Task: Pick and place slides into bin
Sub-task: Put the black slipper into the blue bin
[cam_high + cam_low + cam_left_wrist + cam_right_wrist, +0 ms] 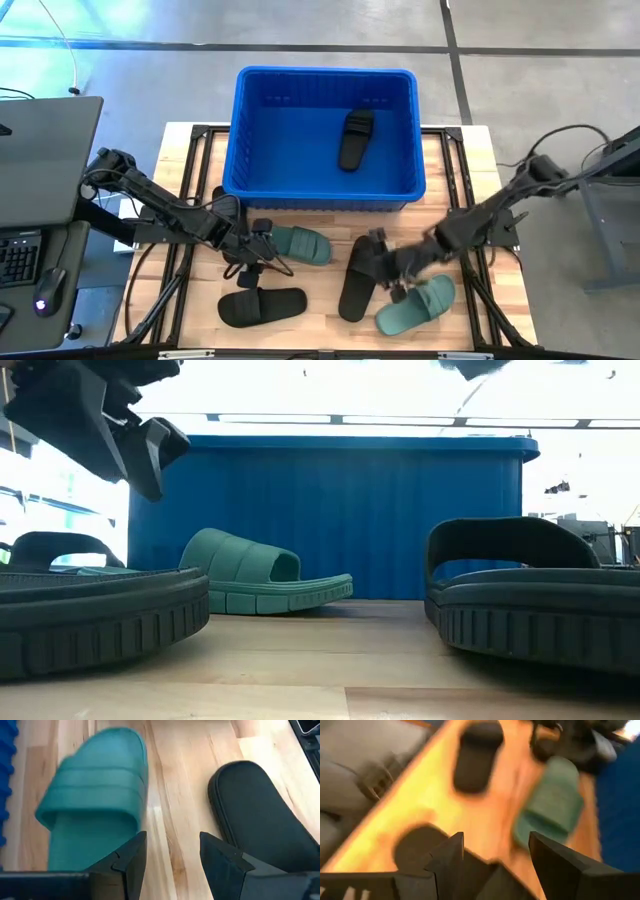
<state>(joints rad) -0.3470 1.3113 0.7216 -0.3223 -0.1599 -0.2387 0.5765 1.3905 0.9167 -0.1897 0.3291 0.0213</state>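
The blue bin (325, 190) stands at the table's far middle with one black slide (355, 138) lying in it. On the table lie a green slide (300, 243), a black slide (262, 305), another black slide (358, 282) and a second green slide (418, 305). My left gripper (260, 245) hovers open between the left green slide (92, 795) and the near black slide (260, 820), its fingers over bare wood (172, 840). My right gripper (382, 262) is open (495, 842), raised over the right black slide (417, 845). All the table's slides rest sole down.
Another dark slide (226, 205) lies partly under my left arm, close to the bin's near wall. A desk with a keyboard and mouse (40, 290) stands left of the table. Bare wood (320, 325) shows along the near edge between the slides.
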